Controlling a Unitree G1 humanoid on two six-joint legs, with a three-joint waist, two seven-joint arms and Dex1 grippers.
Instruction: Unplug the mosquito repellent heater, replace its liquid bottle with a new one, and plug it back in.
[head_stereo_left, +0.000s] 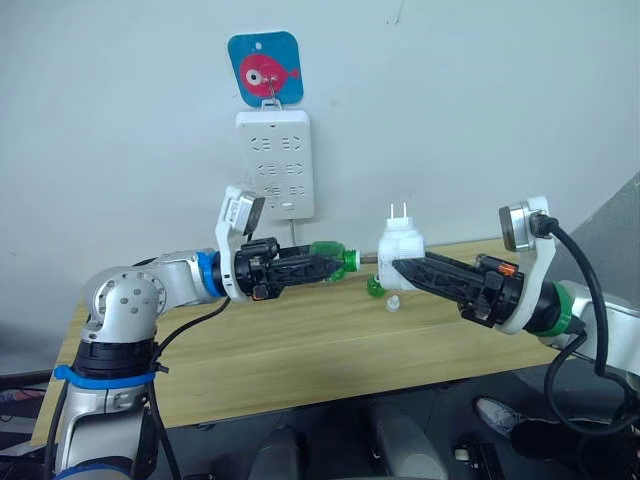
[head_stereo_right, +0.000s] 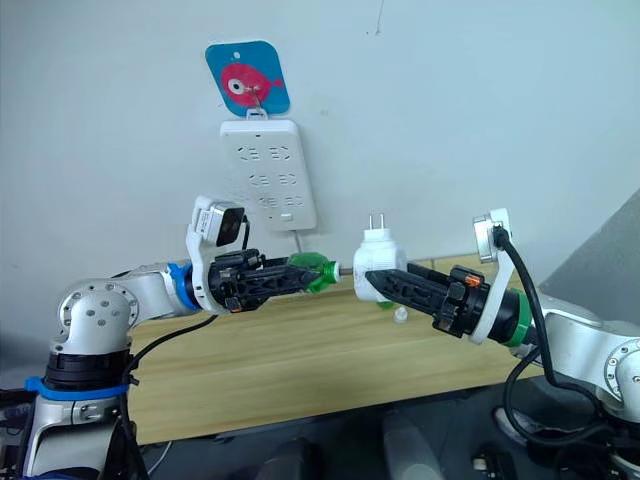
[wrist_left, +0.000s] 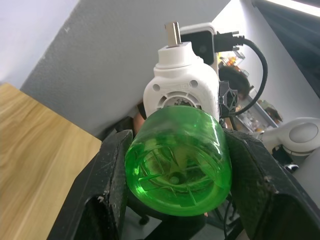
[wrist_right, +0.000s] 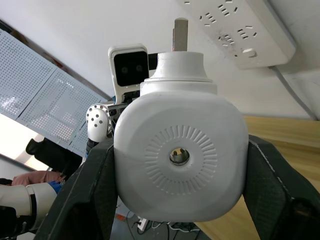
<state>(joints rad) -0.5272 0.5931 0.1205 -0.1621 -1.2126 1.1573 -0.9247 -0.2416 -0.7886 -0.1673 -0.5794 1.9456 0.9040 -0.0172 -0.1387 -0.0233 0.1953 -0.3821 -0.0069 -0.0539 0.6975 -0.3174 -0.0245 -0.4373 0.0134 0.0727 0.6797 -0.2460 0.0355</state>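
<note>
Heater (head_stereo_left: 401, 243) was mid-air above table (head_stereo_left: 300, 350), prongs at 12, clamped in right pincer (head_stereo_left: 398, 266) | green bottle (head_stereo_left: 333, 260) at its 9, gripped by left pincer (head_stereo_left: 318, 266) | advice: keep neck aligned with socket, twist gently | power strip (head_stereo_left: 274, 163) at 10.

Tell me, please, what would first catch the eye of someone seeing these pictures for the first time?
Above the wooden table, the two arms meet in mid-air: the left gripper is shut on a green bottle, pointing it at the white mosquito repellent heater held in the right gripper, prongs up. Behind them, a white power strip hangs on the wall under a blue card with a red fish. A small green piece and a clear one lie on the table below the heater.
</note>
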